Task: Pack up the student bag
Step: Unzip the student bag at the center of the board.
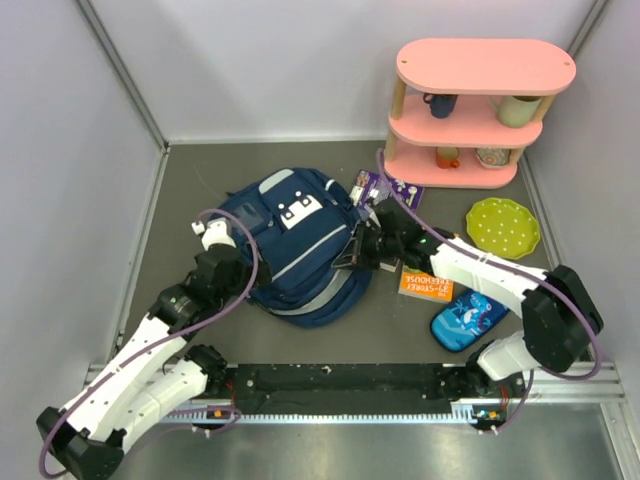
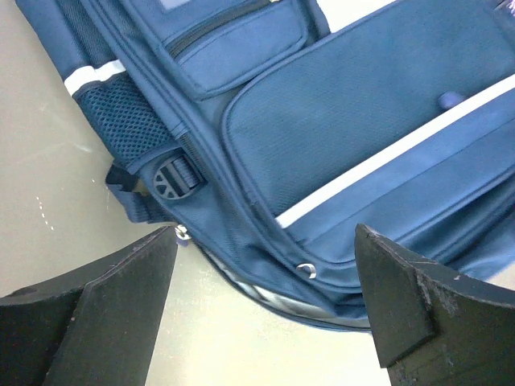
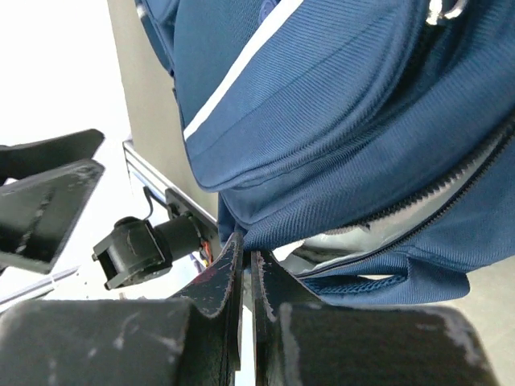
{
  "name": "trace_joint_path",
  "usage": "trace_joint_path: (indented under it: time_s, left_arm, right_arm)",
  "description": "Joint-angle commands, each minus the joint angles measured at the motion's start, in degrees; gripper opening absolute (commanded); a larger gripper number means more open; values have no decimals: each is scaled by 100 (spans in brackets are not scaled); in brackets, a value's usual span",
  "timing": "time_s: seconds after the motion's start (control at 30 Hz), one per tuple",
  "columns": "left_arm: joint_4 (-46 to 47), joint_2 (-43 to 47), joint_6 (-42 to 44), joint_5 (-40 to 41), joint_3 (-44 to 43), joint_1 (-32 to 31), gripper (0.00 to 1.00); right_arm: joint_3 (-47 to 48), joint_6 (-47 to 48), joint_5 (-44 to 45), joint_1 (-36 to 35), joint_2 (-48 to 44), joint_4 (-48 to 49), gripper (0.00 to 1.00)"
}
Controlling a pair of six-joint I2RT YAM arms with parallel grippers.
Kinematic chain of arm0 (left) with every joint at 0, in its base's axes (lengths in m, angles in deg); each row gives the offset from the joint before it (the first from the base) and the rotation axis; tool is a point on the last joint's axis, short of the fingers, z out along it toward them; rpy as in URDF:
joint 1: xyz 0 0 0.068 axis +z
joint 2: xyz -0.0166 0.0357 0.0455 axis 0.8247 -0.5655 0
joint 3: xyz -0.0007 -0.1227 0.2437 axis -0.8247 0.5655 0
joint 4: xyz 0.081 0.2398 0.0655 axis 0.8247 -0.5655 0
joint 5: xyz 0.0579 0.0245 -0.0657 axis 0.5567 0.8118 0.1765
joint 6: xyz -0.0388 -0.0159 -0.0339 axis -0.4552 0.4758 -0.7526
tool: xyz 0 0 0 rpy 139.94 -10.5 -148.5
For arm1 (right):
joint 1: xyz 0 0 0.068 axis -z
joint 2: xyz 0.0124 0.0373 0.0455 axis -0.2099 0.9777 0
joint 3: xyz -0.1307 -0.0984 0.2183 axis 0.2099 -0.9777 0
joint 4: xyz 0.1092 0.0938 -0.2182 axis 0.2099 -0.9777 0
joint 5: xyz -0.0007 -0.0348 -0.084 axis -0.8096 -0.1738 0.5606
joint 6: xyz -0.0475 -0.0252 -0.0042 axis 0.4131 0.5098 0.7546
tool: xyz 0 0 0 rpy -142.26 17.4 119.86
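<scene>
The student bag (image 1: 295, 245) lies left of the desk (image 1: 200, 180) middle and looks soft and floppy. Your right gripper (image 3: 245, 245) pinches its zipper-edge fabric; your left gripper (image 2: 265, 233) gapes beside it. Take hold at seams, not panels.

**Your cell: a matte grey counter (image 1: 200, 180) boxed in by pale walls.**
You have plain, pale lilac-white wall panels at the back (image 1: 280, 60), on the left (image 1: 60, 200) and on the right (image 1: 612, 150), joined at the corners by slanting silver aluminium struts (image 1: 120, 68). The light is soft and even, and shadows on the counter are faint. In the far right corner stands a pink three-tier shelf with rounded ends and pale round posts (image 1: 485, 65). Along your near edge runs a long black rail (image 1: 340, 380), with a ribbed metal strip (image 1: 340, 412) just below it and brushed steel sheet (image 1: 350, 450) beyond that.
</scene>
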Motion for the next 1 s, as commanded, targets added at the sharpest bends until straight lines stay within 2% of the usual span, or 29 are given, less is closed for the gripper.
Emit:
trace_joint_path:
  time_s: [0.0,0.2,0.23,0.27,0.33,0.43,0.47,0.57,0.67,0.77,0.83,0.87,0.97]
  left_arm:
    - [-324,260,183,105,-427,91,95]
    - [-368,401,279,-25,-498,91,99]
    - [-342,401,349,-156,-498,91,99]
    - [-324,392,385,-219,-481,91,99]
    - [-219,410,464,-351,-419,91,99]
    - [27,419,525,-632,-340,91,99]
    - [97,419,526,-789,-271,91,99]
    - [492,401,596,-1115,-121,91,99]
    - [949,410,640,-1624,72,91,98]
    - [1510,279,535,-2194,222,91,98]
    - [1872,112,421,-2688,275,83,98]
    - [2265,-141,377,-2854,292,65,99]
    - [2576,-799,350,-2988,13,-189,98]
  right_arm:
    - [466,-285,-197,-410,320,803,0]
    - [880,-425,-373,-736,927,979,0]
    - [871,-399,-390,-728,945,988,4]
    - [845,-356,-329,-736,884,979,16]
    - [705,-163,-110,-728,744,752,21]
    - [591,135,452,-728,322,146,40]
    - [547,180,732,-727,208,5,51]
    - [353,330,1425,-701,-319,-592,66]
    - [2,339,2024,-588,-1065,-1050,76]
    - [-358,295,2464,-159,-1760,-1593,80]
    - [-648,295,2431,211,-2259,-1823,81]
    - [-754,313,2405,657,-2428,-2016,82]
    - [-1132,400,2510,1134,-3226,-2184,83]
